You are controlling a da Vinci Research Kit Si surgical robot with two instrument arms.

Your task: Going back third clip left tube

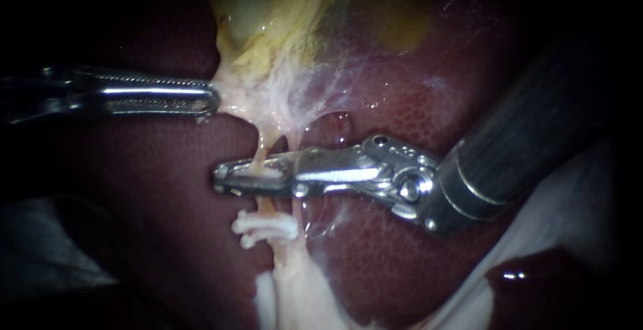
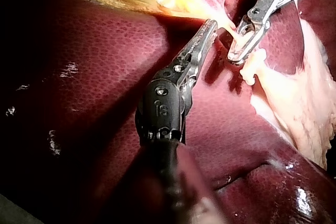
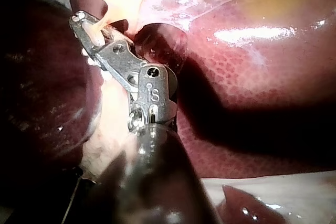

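Nearest the endoscope, the dark shaft of the right instrument (image 1: 228,177) is seen coming in from the upper right, and part of the liver (image 1: 402,250) to the right of the left tube (image 1: 262,148) is blocked by it. Its jaws are pressed around the left tube from both sides. A white piece is caught between them at the tube and is hard to make out. Just below that spot, white clips (image 1: 264,228) are clamped across the tube; their number cannot be told surely. A pale strand (image 1: 299,136) runs just right of the left tube and is crossed by the base of the jaws. Up and left of the tube, the left instrument (image 1: 207,97) is pinched on the pale tissue (image 1: 268,96) from which the tube hangs. Farther up, the yellow gallbladder (image 1: 268,9) is cut off at the edge. In the right wrist view the tube is mostly hidden behind the jaws. In the left wrist view both pairs of jaws and the clips are shown from the side.
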